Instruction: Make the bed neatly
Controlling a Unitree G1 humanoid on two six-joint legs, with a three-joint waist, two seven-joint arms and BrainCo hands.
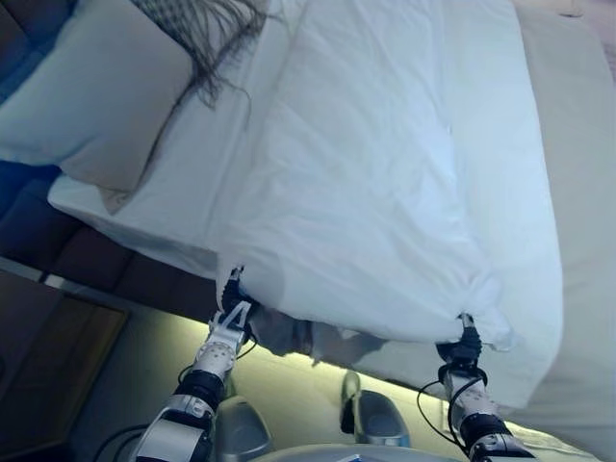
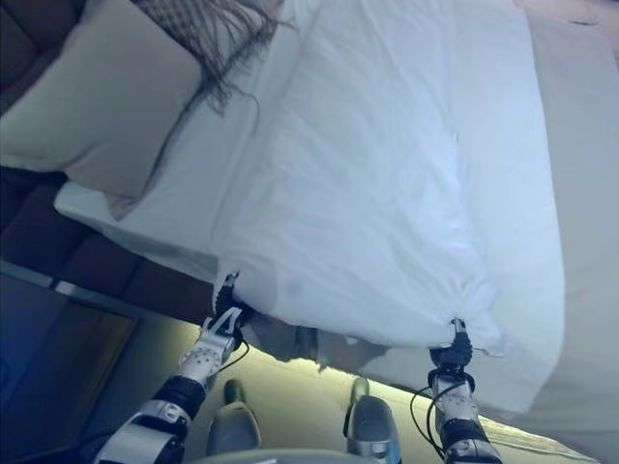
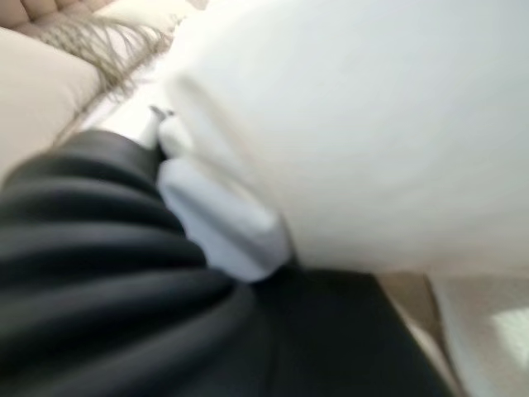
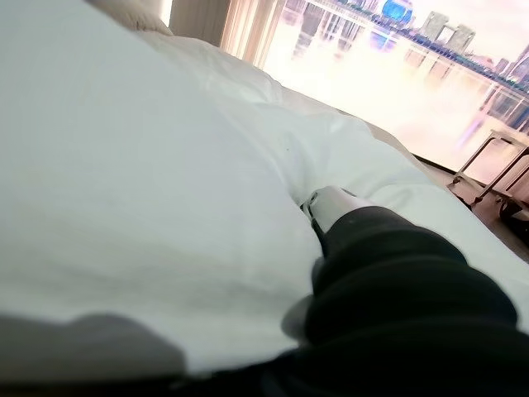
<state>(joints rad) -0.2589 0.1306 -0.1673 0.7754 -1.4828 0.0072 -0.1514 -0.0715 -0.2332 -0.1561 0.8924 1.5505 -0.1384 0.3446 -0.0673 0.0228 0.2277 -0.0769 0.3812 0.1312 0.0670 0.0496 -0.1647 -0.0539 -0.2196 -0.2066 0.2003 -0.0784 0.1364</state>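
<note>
duvet: big white duvet (image 1: 385, 183) spread over the bed (image 1: 577, 192), its near edge lifted just past the bed's side. Looks soft, floppy and fairly light, so it'll sag in the middle and wrinkle wherever it isn't kept taut.
where to grab: the two near corners, bunched up, seem the best bet. Pinch a good wad, since smooth cotton probably slips out of a thin hold.
left robot hand: left robot hand (image 1: 231, 306) sits at the duvet's near corner on the pillow (image 1: 91, 106) side. Fingers are on the fabric, curled almost fully closed.
right robot hand: right robot hand (image 1: 465, 342) is at the other near corner, cloth gathered to a point right at it. Fingers are nearly closed too.
extras: fringed throw (image 1: 207, 29) lies beside the pillow, just off the duvet's far corner.
</note>
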